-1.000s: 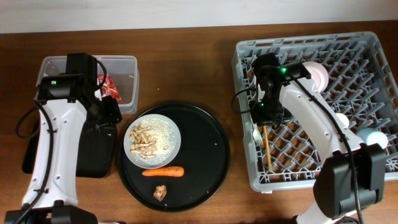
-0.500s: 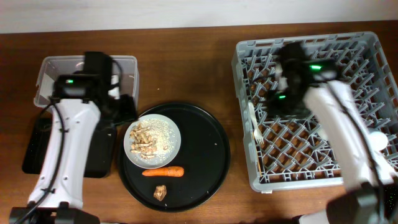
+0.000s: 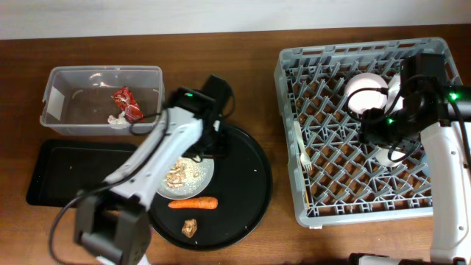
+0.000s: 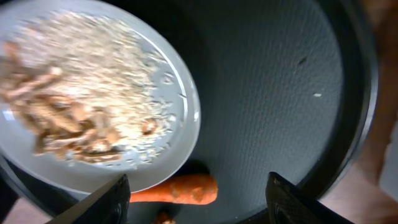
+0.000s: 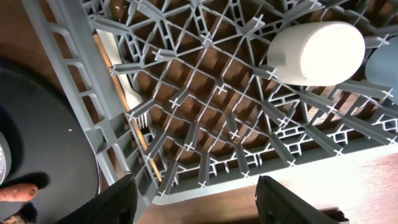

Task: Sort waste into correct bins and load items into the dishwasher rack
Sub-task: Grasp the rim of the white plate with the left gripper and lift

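My left gripper (image 3: 207, 147) (image 4: 198, 186) is open and empty, above the white plate (image 3: 193, 171) (image 4: 106, 68) of peanut-like scraps (image 4: 56, 118) and crumbs. The orange carrot (image 3: 193, 203) (image 4: 183, 190) and a small brown chunk (image 3: 190, 228) lie next to the plate. The red wrapper (image 3: 126, 103) lies in the clear tub (image 3: 55, 88). My right gripper (image 3: 386, 136) (image 5: 196, 186) is open and empty over the grey rack (image 3: 294, 81) (image 5: 74, 68). The rack holds a white bowl (image 3: 366, 93), white cup (image 5: 317, 53), light-blue cup (image 5: 384, 59), fork (image 3: 302, 151) (image 5: 127, 93) and chopstick (image 5: 146, 146).
The plate, carrot and chunk sit on a large round black tray (image 3: 246, 184) (image 4: 267, 93) at the table's middle. A flat black rectangular tray (image 3: 66, 173) lies below the tub at the left. My left arm reaches across this tray's right end.
My left gripper has swung right from the tub to above the plate. My right gripper has moved from the rack's left side to its middle.
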Controlling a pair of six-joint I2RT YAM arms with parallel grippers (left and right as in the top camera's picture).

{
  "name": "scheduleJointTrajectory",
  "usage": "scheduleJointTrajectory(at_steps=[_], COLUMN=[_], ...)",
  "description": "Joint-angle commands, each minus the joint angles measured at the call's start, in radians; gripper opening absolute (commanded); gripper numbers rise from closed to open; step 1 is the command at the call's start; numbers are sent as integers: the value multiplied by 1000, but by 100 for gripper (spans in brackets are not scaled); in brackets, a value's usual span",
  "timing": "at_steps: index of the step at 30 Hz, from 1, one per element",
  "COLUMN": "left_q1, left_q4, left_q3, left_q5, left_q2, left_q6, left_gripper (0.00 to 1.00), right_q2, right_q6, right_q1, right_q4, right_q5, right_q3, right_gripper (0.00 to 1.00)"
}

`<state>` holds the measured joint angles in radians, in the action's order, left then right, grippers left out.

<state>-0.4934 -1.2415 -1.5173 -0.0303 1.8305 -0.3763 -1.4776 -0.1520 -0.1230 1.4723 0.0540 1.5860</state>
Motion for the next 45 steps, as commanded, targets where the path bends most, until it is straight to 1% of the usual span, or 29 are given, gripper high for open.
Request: scheduleJointTrajectory(at_steps=[1,11,22,23,24,29,35,40,43,45], left_q1=[-28,-31,-49,-49,-49,-49,-50,-50,-50,-50], left_q4=[18,60,80,86,90,122,143,140,138,140], left_q3=[-2,-2,1,7,13,51,105,111,111,111], left_q5=[46,44,44,44,44,31,31,96,144,152], left_q2=[80,225,298,298,298,298,298,298,298,298], left_q6=[-46,-69,-68,-69,-69,-69,-68,-68,-68,-68], left_gripper=[69,68,67,62,60,59,44,41,37,32], right_q2=[5,5,5,5,5,5,5,5,5,5], right_q6=[10,10,10,10,10,10,10,10,10,10], right_q1=[-2,-2,-2,-2,-2,-2,-2,-2,-2,-2], right_q4=[-2,-3,-3,-3,-3,-6,-6,-5,-5,-6], right_q5=[14,14,13,13,13,13,13,13,13,13], right_q3=[7,7,7,7,7,7,7,7,7,7], right_gripper=[64,64,64,64,64,64,64,64,64,64])
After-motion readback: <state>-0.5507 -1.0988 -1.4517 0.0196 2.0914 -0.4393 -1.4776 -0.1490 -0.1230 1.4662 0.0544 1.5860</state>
